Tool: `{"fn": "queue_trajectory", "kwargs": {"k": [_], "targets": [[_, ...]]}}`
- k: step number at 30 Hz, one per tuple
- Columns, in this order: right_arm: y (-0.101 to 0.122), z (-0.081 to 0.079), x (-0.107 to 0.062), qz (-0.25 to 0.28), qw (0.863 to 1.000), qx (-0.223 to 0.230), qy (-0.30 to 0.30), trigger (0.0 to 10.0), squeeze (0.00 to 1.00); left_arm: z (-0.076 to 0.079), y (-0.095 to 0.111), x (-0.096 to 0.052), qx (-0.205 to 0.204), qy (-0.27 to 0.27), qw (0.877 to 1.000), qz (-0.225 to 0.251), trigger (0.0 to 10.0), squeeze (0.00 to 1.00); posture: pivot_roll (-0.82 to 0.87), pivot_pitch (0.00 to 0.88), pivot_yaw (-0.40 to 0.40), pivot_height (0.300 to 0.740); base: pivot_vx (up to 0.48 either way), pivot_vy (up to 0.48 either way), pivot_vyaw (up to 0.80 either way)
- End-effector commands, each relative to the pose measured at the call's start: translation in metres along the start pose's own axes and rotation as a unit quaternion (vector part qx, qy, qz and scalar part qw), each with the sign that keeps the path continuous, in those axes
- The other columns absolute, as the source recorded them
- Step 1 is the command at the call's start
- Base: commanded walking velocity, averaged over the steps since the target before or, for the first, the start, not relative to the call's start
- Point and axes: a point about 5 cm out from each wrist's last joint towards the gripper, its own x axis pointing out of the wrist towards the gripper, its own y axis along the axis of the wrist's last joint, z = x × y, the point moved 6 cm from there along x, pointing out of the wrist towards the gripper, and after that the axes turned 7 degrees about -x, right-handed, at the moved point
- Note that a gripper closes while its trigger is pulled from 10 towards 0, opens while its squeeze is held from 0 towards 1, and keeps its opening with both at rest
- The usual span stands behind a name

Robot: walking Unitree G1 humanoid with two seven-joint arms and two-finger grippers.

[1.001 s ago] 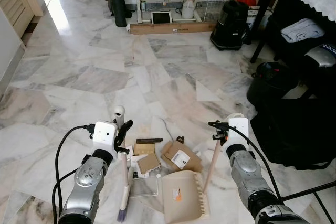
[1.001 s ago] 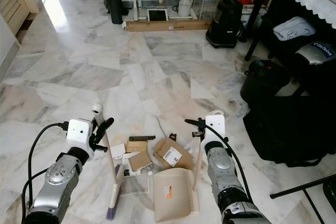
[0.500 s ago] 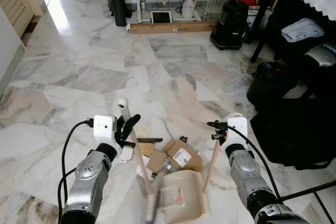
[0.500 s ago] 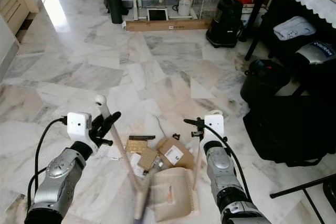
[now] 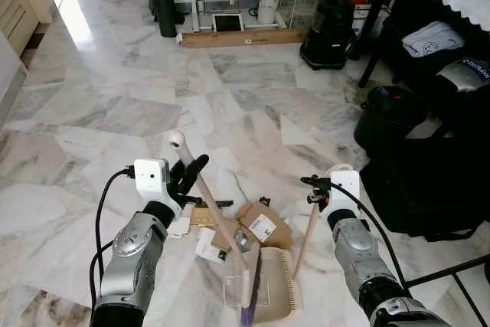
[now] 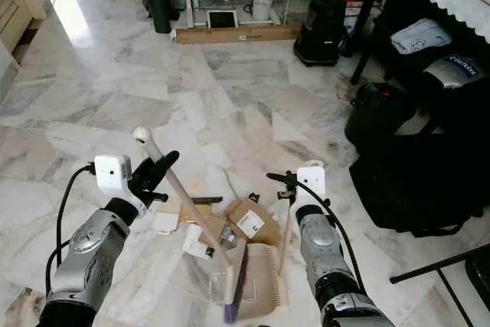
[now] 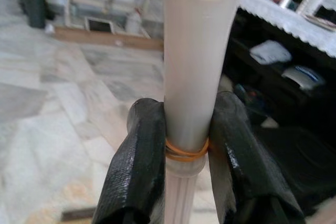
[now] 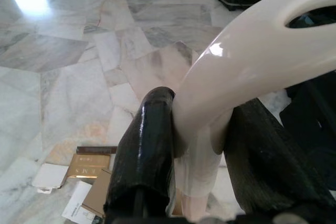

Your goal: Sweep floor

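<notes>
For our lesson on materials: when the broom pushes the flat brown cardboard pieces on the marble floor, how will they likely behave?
The cardboard pieces look thin and flat, so probably light. The marble floor shines, so they should slide easily and may skid aside rather than ride into the dustpan. Lying flat, some might slip under the broom bristles.

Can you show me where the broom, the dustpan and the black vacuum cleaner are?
broom (image 5: 218, 222): left eye view, middle of its handle.
dustpan (image 5: 278, 287): left eye view, on its tray.
black vacuum cleaner (image 5: 331, 28): left eye view, on its body.
</notes>
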Motion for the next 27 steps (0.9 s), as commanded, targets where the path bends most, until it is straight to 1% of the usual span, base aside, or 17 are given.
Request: {"fn": "queue_trajectory", "kwargs": {"k": [1, 4, 5, 7, 10, 14, 17, 19, 23, 27], "targets": [[-0.007, -0.004, -0.002, -0.013, 1.000, -0.001, 0.008, 10.0, 0.00, 0.000, 0.039, 0.003, 0.046, 0.013, 0.996, 0.073, 10.0, 0.00, 0.05, 0.115, -0.051, 0.740, 0.000, 0.000, 0.00], [-0.004, -0.004, -0.002, -0.004, 1.000, 0.002, 0.008, 10.0, 0.00, -0.003, 0.052, 0.002, 0.073, 0.025, 0.992, 0.096, 10.0, 0.00, 0.05, 0.115, -0.051, 0.740, 0.000, 0.000, 0.00], [0.001, -0.005, -0.001, 0.008, 1.000, 0.007, 0.009, 10.0, 0.00, -0.005, 0.055, 0.002, 0.077, 0.030, 0.991, 0.102, 10.0, 0.00, 0.05, 0.115, -0.051, 0.740, 0.000, 0.000, 0.00], [0.003, -0.005, -0.001, 0.013, 1.000, 0.009, 0.010, 10.0, 0.00, -0.006, 0.055, 0.002, 0.078, 0.033, 0.991, 0.104, 10.0, 0.00, 0.05, 0.115, -0.051, 0.740, 0.000, 0.000, 0.00], [0.009, -0.005, -0.002, 0.031, 0.999, 0.018, 0.014, 10.0, 0.00, -0.009, 0.056, 0.002, 0.101, 0.043, 0.988, 0.106, 10.0, 0.00, 0.04, 0.112, -0.051, 0.740, 0.000, 0.000, 0.00], [0.018, -0.003, -0.003, 0.055, 0.998, 0.039, 0.018, 10.0, 0.00, -0.010, 0.058, 0.002, 0.117, 0.050, 0.986, 0.112, 10.0, 0.00, 0.04, 0.110, -0.052, 0.740, 0.000, 0.000, 0.00], [0.028, 0.001, -0.003, 0.078, 0.995, 0.067, 0.015, 10.0, 0.00, -0.010, 0.058, 0.002, 0.129, 0.052, 0.984, 0.111, 10.0, 0.00, 0.04, 0.110, -0.052, 0.740, 0.000, 0.000, 0.00], [0.034, 0.005, -0.003, 0.091, 0.992, 0.083, 0.010, 10.0, 0.00, -0.010, 0.056, 0.002, 0.130, 0.054, 0.984, 0.109, 10.0, 0.00, 0.04, 0.110, -0.052, 0.740, 0.000, 0.000, 0.00], [0.043, 0.012, -0.003, 0.110, 0.989, 0.101, 0.000, 10.0, 0.00, -0.009, 0.050, 0.001, 0.132, 0.055, 0.984, 0.106, 10.0, 0.00, 0.04, 0.099, -0.053, 0.740, 0.000, 0.000, 0.00], [0.047, 0.016, -0.003, 0.119, 0.986, 0.119, -0.004, 10.0, 0.00, -0.009, 0.048, 0.000, 0.134, 0.059, 0.984, 0.106, 10.0, 0.00, 0.04, 0.094, -0.054, 0.740, 0.000, 0.000, 0.00]]}}
